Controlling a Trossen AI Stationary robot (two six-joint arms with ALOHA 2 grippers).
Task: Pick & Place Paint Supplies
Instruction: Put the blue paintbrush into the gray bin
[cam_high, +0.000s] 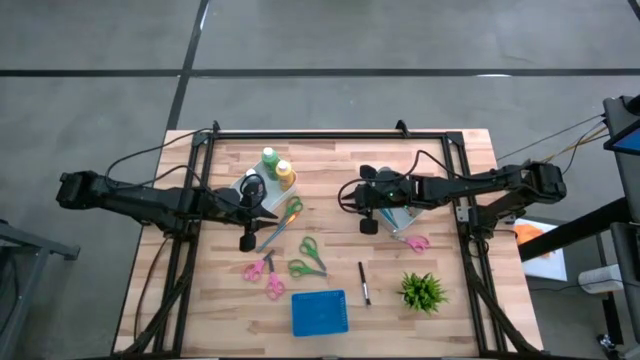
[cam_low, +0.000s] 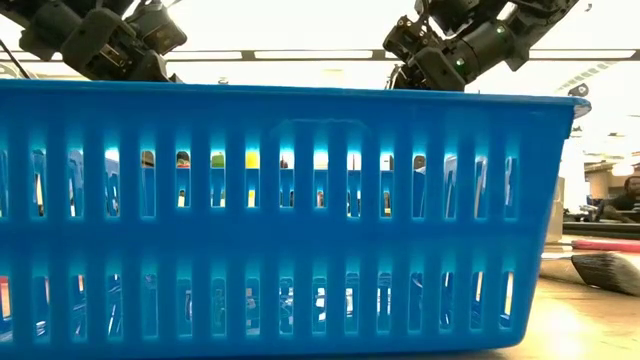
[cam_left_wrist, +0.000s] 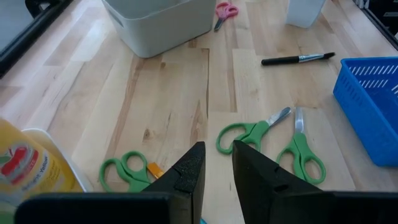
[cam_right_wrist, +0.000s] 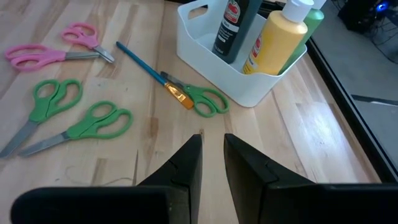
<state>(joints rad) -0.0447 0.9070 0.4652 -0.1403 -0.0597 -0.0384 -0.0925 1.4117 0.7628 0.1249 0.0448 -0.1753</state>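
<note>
High view: left gripper beside blue brush, narrowly parted, empty; right gripper likewise. Widen, centre over handle, close crosswise, avoiding green scissors.

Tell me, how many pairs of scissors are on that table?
6 pairs of scissors. Green: one beside the bottle bin, two mid-table. Pink: two left of those, one by the second bin. The arms may hide more.
</note>
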